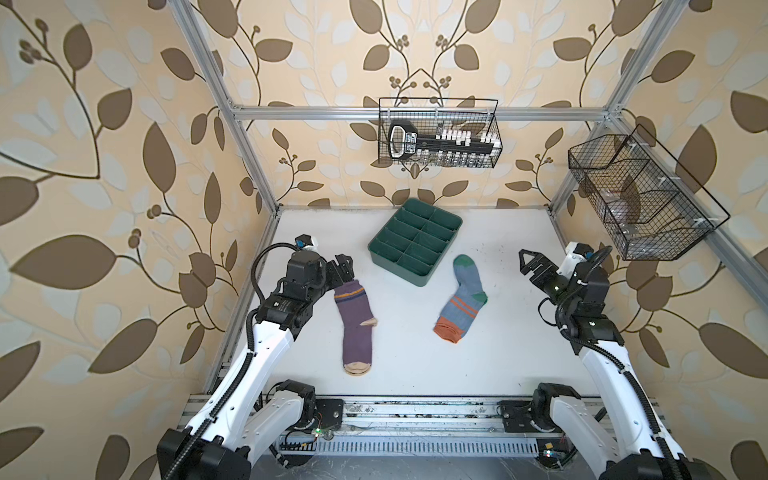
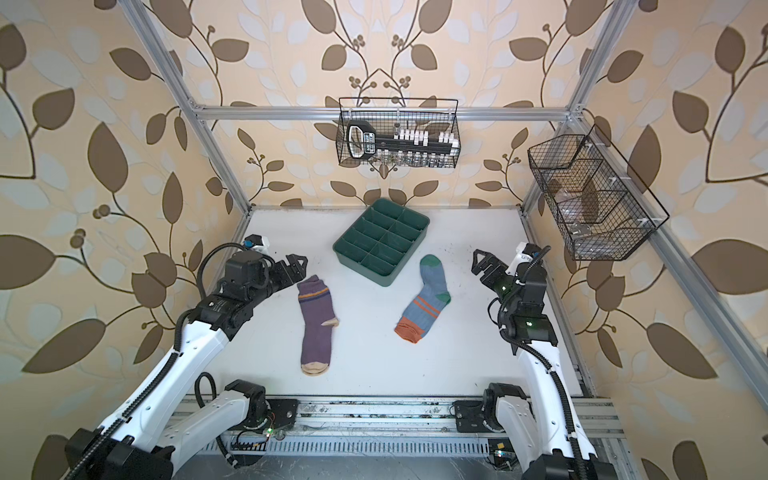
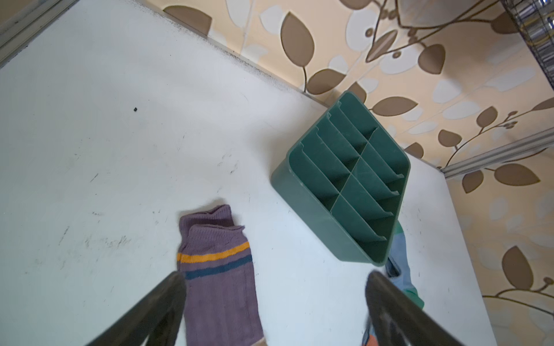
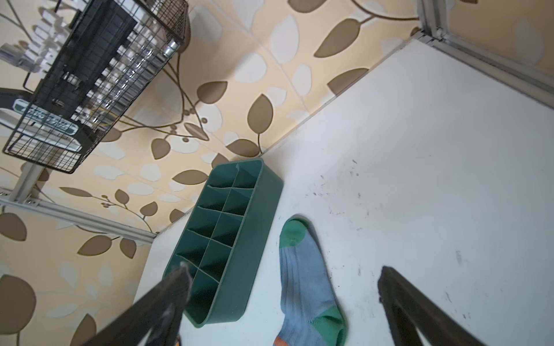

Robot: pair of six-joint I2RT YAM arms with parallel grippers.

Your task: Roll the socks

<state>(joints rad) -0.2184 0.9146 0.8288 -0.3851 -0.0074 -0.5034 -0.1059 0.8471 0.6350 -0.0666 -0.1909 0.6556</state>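
Two socks lie flat and apart on the white table in both top views. The purple sock (image 1: 354, 328) (image 2: 316, 328) (image 3: 220, 278) has a tan toe toward the front and an orange and navy stripe near its cuff. My left gripper (image 1: 345, 266) (image 2: 297, 266) (image 3: 275, 280) hovers open over the cuff end, holding nothing. The grey-blue sock (image 1: 464, 297) (image 2: 429, 297) (image 4: 305, 287) has a green toe and heel and an orange cuff. My right gripper (image 1: 524, 261) (image 2: 478, 261) (image 4: 284, 271) stands open to its right, well apart from it.
A green divided tray (image 1: 395, 266) (image 2: 360, 266) (image 3: 314, 215) (image 4: 257, 239) stands at the back middle, between the socks. A wire basket (image 1: 440, 133) hangs on the back wall and another wire basket (image 1: 640, 199) on the right wall. Aluminium frame posts edge the table.
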